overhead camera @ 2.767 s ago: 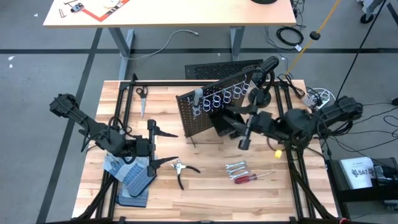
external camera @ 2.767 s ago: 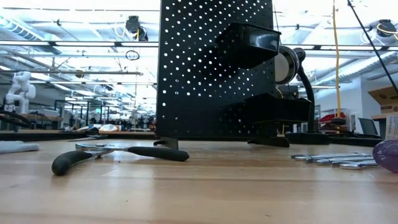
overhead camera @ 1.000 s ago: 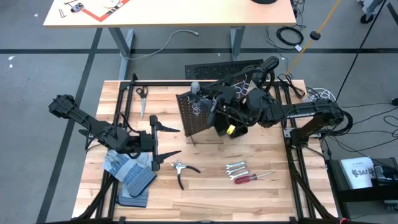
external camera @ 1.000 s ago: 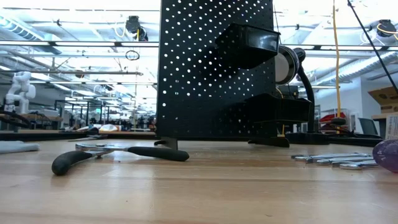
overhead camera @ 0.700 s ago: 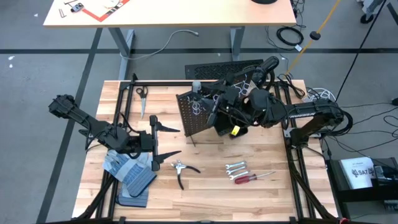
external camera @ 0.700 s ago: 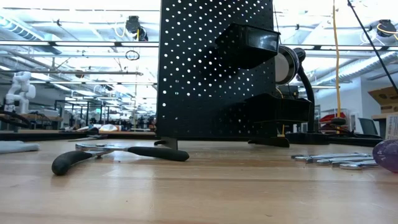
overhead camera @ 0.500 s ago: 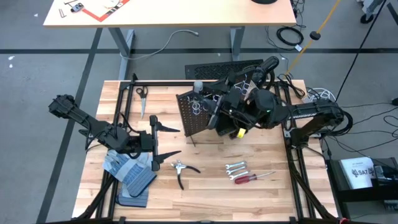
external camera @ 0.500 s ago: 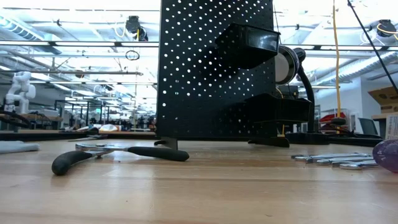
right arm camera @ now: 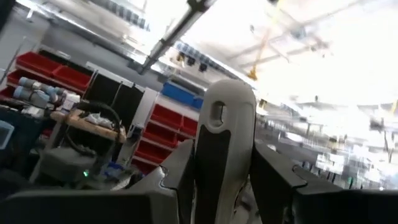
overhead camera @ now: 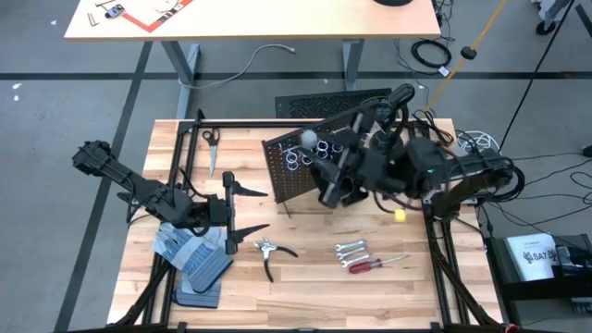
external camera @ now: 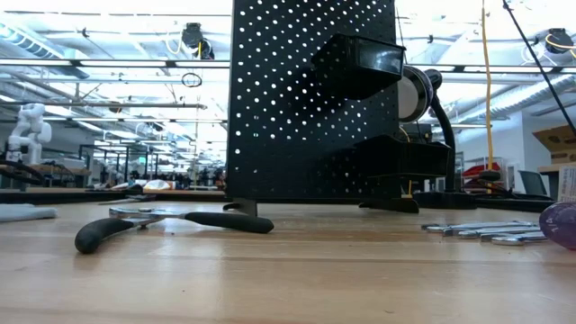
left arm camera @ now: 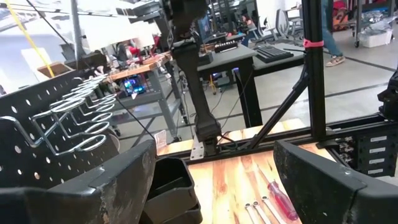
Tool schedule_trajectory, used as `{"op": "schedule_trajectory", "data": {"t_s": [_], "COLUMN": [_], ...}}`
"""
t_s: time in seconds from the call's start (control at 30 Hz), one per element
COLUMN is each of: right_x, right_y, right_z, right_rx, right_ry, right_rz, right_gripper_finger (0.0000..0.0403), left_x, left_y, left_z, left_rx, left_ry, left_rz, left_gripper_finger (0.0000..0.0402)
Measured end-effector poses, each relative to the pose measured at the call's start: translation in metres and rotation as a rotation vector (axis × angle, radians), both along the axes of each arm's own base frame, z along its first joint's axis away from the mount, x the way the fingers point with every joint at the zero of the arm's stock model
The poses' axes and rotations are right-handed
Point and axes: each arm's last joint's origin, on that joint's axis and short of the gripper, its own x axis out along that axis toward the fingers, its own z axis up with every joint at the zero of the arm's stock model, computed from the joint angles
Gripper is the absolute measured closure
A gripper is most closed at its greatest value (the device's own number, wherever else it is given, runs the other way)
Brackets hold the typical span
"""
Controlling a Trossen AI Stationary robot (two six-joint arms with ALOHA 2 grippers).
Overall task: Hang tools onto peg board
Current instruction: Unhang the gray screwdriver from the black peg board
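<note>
The black peg board (overhead camera: 289, 168) stands at the table's far middle and also shows in the low view (external camera: 310, 99), with its silver rings (overhead camera: 326, 148) and black bin (external camera: 364, 63). My right gripper (overhead camera: 319, 155) is over the board, shut on the grey-handled screwdriver (overhead camera: 308, 139), whose shaft is hidden. The pliers (overhead camera: 268, 252), the wrenches (overhead camera: 351, 250) and the red-handled screwdriver (overhead camera: 370, 265) lie flat on the table in front of the board. My left gripper (overhead camera: 244, 213) is open and empty at the near left. My right gripper pinches the screwdriver's grey handle (right arm camera: 219, 163) between its two fingers. The handle's free end (right arm camera: 225, 102), with a small hole, sticks out past the fingertips, and the fingers slant upward. Whether the shaft touches the board or a ring, I cannot tell.
Blue-grey gloves (overhead camera: 190, 254) lie under my left arm at the near left. Scissors (overhead camera: 211, 139) lie at the far left. A black frame (overhead camera: 185, 166) runs along the table's edges.
My right arm has risen and has turned. The grey handle has gone a little to the right along the board's top and shows larger from above, so it is higher.
</note>
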Motion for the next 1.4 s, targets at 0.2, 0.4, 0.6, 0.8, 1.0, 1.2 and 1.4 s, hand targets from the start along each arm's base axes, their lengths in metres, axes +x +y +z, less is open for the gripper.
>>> {"op": "schedule_trajectory", "data": {"t_s": [0.2, 0.4, 0.6, 0.8, 1.0, 1.2, 1.4], "right_x": [-0.015, -0.026, -0.036, -0.045, -0.040, -0.032, -0.033], "right_y": [0.027, 0.057, 0.078, 0.089, 0.096, 0.094, 0.076], "right_z": [0.017, 0.011, -0.027, -0.085, -0.165, -0.255, -0.295], "right_rx": [-0.154, -0.258, -0.219, -0.063, 0.111, 0.226, 0.254], "right_ry": [0.043, 0.262, 0.670, 1.097, 1.372, 1.414, 1.425], "right_rz": [0.014, 0.117, 0.260, 0.261, 0.219, 0.264, 0.209], "right_gripper_finger": [0.0290, 0.0290, 0.0290, 0.0290, 0.0290, 0.0290, 0.0290], "left_x": [0.000, 0.000, 0.000, 0.000, 0.000, 0.000, 0.000], "left_y": [0.000, 0.000, 0.000, 0.000, 0.000, 0.000, 0.000], "left_z": [-0.002, -0.002, -0.002, -0.002, -0.001, -0.001, -0.001], "left_rx": [0.010, 0.009, -0.015, -0.017, -0.020, -0.020, -0.020], "left_ry": [0.019, 0.019, 0.017, 0.014, 0.010, 0.010, 0.011], "left_rz": [0.000, 0.000, 0.000, 0.000, 0.000, 0.000, 0.001], "left_gripper_finger": [0.0068, 0.0068, 0.0068, 0.0068, 0.0068, 0.0068, 0.0068]}}
